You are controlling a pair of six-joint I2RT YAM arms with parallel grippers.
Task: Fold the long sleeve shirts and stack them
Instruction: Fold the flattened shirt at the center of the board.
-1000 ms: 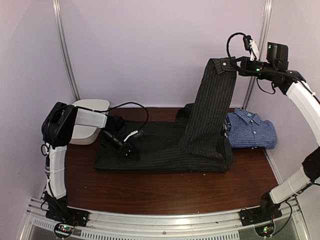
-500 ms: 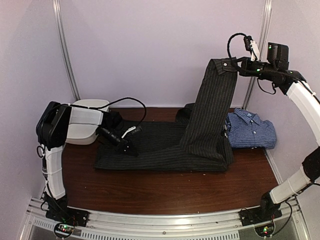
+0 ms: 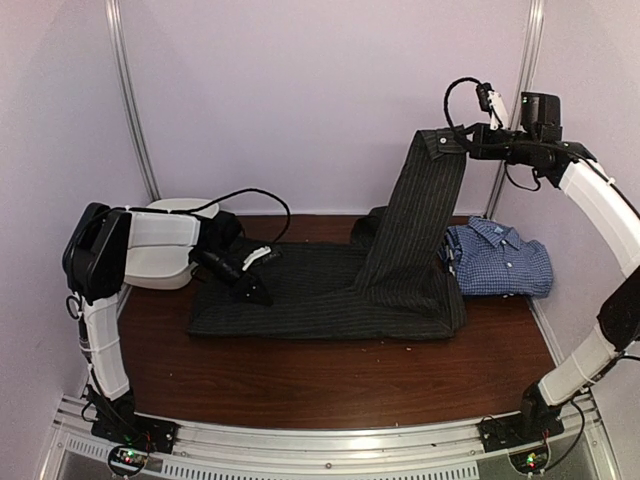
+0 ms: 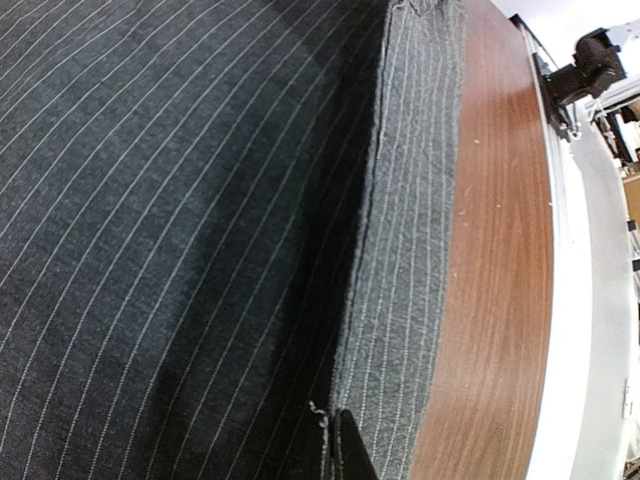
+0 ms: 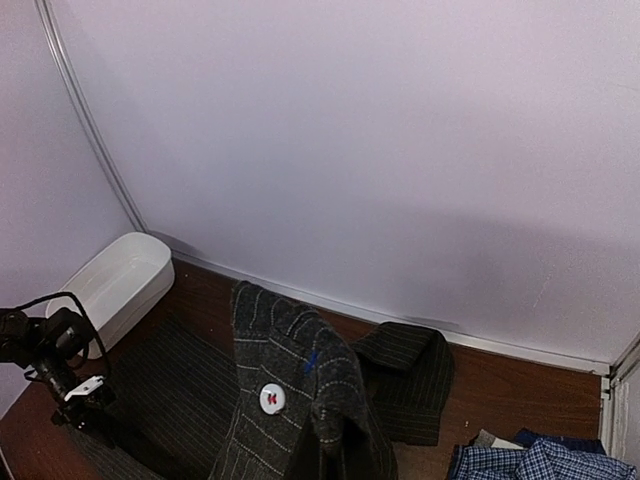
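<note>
Top external: the black shirt point(image 3: 340, 300) has its sleeve held aloft, grasped by the right end effector point(image 3: 462, 143); the left end effector point(image 3: 255, 292) is clenched upon its left part.

- A lab-like robot test booth: plain pale walls point(image 3: 320, 100) close in a brown wooden table point(image 3: 330, 385).
- Metal corner posts point(image 3: 135, 110) and a slotted aluminium rail point(image 3: 330, 440) carry two cabled arms point(image 3: 100, 340).
</note>
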